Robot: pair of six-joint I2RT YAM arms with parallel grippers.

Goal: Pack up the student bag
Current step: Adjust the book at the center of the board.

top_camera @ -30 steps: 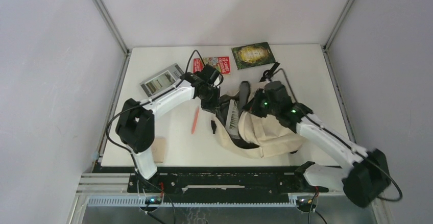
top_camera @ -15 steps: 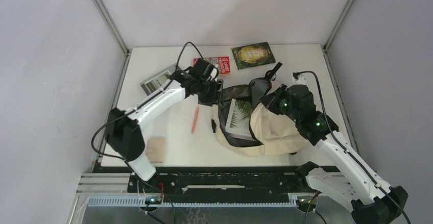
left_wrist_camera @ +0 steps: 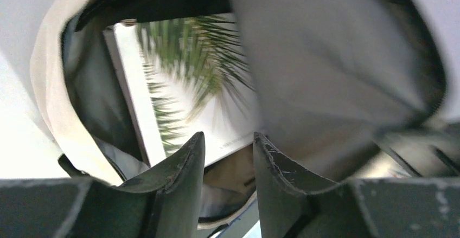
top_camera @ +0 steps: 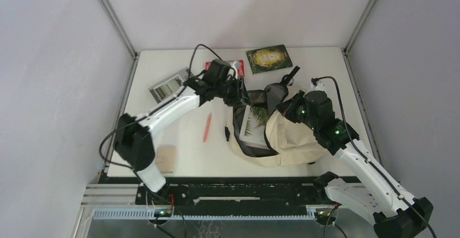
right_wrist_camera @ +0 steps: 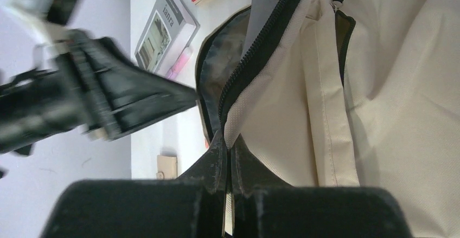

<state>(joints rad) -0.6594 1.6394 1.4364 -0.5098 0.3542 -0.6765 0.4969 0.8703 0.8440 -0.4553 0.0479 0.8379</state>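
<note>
We see the left pincer (left_wrist_camera: pixel 228 140) partly open, with a clear gap between its fingers and nothing gripped, poised over the open mouth of the student bag (top_camera: pixel 295 140). The bag lies on the right half of the worktop (top_camera: pixel 184 140), nearer the front edge than the back, with its dark lining showing. Inside the mouth lies a white book (top_camera: pixel 253 123) with a palm-frond cover. The right pincer (right_wrist_camera: pixel 228 150) is closed tight on the bag's cream edge, just beside the black zipper (right_wrist_camera: pixel 266 37). Along the worktop's back edge lie a green book (top_camera: pixel 268 58) and a red book (top_camera: pixel 234 67), the red one partly hidden by the left arm. A grey book (top_camera: pixel 167 86) lies toward the back left corner, and an orange pen (top_camera: pixel 207 127) lies near the bag's left side.
</note>
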